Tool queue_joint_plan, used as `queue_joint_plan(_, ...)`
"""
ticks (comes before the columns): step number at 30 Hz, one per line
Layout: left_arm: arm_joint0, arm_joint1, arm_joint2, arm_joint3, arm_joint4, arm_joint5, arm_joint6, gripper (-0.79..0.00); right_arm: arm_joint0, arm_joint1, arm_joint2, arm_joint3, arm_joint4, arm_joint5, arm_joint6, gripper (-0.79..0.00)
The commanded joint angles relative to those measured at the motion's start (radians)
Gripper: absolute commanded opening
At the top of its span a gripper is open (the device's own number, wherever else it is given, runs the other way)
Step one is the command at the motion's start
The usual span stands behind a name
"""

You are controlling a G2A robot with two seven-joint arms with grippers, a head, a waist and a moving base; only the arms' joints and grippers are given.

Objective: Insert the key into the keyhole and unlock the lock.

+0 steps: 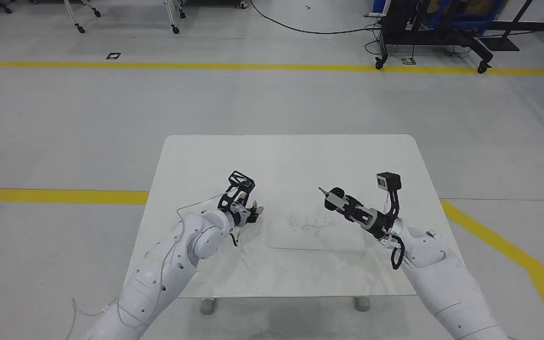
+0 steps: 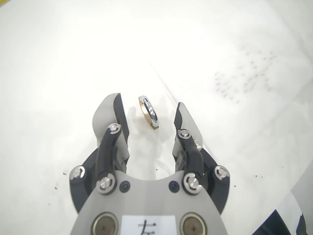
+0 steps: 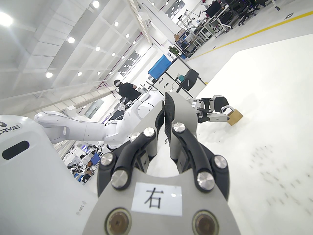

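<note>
Risk 1: the lock stands loose on the table. The left gripper straddles it, but there's daylight on both sides. If I push the key in now, I expect the lock to tip or skid toward 9 o'clock. I'd clamp first.
Risk 2: the lock sits skewed between the fingers, so closing may twist it and swing the keyhole off line. I can't tell which face carries the keyhole.
Risk 3: the grip on the key looks thin, and it could pivot on contact.
Left gripper: wide open, touching nothing as far as I can tell.
Right gripper: pads pressed together. In the top view a thin metal tip pokes out toward 10 o'clock, which I take as the key. It's well apart from the lock, at the lock's 3 o'clock. The lock is at 9 o'clock of table centre.
</note>
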Motion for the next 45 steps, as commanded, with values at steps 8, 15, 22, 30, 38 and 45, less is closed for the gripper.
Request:
queue_joint_plan(8, -0.004, -0.012, 0.008, 0.005, 0.019, 0.011, 0.013, -0.785, 0.000, 0.000, 0.000, 0.000, 0.000, 0.000, 0.000, -0.785)
queue_joint_plan(15, 0.023, -0.007, -0.023, -0.037, 0.003, -0.019, -0.010, -0.785, 0.000, 0.000, 0.000, 0.000, 0.000, 0.000, 0.000, -0.785)
queue_joint_plan(22, 0.049, 0.006, -0.078, -0.057, 0.012, -0.028, -0.037, -0.785, 0.000, 0.000, 0.000, 0.000, 0.000, 0.000, 0.000, -0.785)
queue_joint_plan(30, 0.057, 0.008, -0.084, -0.065, 0.035, -0.030, -0.110, -0.785, 0.000, 0.000, 0.000, 0.000, 0.000, 0.000, 0.000, -0.785)
queue_joint_plan(38, 0.058, 0.008, -0.071, -0.078, 0.121, -0.020, -0.157, -0.785, 0.000, 0.000, 0.000, 0.000, 0.000, 0.000, 0.000, -0.785)
queue_joint_plan(45, 0.075, 0.006, -0.089, -0.099, 0.100, -0.024, -0.111, -0.785, 0.000, 0.000, 0.000, 0.000, 0.000, 0.000, 0.000, -0.785)
